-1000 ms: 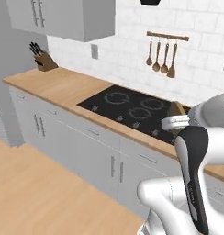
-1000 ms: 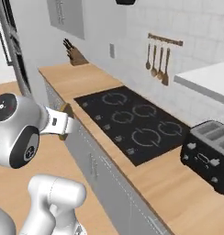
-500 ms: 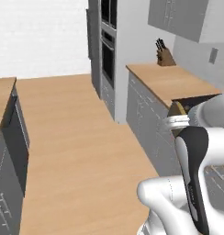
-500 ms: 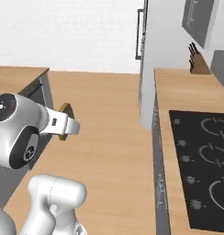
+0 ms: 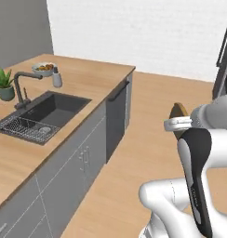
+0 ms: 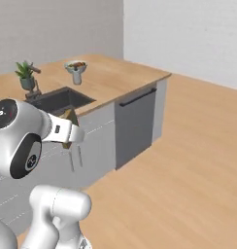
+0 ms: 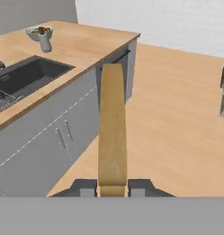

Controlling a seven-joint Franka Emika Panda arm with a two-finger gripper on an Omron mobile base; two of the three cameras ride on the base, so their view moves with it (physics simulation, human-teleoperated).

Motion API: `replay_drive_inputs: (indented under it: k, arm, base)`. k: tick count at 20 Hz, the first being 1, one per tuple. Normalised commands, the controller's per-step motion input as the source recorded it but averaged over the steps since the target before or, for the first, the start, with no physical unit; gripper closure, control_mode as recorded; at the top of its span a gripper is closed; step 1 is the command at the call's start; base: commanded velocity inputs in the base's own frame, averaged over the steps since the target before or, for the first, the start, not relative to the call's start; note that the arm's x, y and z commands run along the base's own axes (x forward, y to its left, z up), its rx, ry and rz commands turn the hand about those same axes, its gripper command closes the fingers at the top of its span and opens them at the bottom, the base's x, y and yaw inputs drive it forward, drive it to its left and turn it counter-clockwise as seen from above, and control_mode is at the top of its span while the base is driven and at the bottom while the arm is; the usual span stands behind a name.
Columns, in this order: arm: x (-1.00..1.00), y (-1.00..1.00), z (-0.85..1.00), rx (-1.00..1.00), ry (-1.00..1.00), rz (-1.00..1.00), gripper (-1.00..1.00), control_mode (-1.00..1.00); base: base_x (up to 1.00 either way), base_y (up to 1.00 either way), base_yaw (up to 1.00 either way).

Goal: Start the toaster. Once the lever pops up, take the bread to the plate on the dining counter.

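Bread [image 7: 112, 128] edge-on betw. gripper [image 7: 112, 187] tips

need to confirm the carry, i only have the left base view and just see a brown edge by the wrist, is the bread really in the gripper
Observer: Yes. In the hand view the gripper is shut on the bread, which stands edge-on between the two fingertips.
Operator: anything on the counter ahead i should know about
Observer: The hand view shows a bowl of food at the far end of the wooden counter, beyond the sink.
Operator: plate there too
Observer: I can't find a red-rimmed plate. The right base view adds a dark dishwasher front under the counter's end.
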Motion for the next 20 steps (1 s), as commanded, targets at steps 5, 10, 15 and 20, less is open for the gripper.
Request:
replay_drive_inputs:
  k: [5,10,15,20]
  arm:
    - [0.00,0.00,0.00,0.00,0.00,0.00,1.00,1.00]
    - [0.00,0.00,0.00,0.00,0.00,0.00,1.00,1.00]
    - [0.00,0.00,0.00,0.00,0.00,0.00,1.00,1.00]
    - [0.00,0.00,0.00,0.00,0.00,0.00,1.00,1.00]
  base:
    - [0.00,-0.11,0.94]
    - [0.02,0.02,0.81]
    - [0.00,0.00,0.56]
    - [0.02,0.79,0.25]
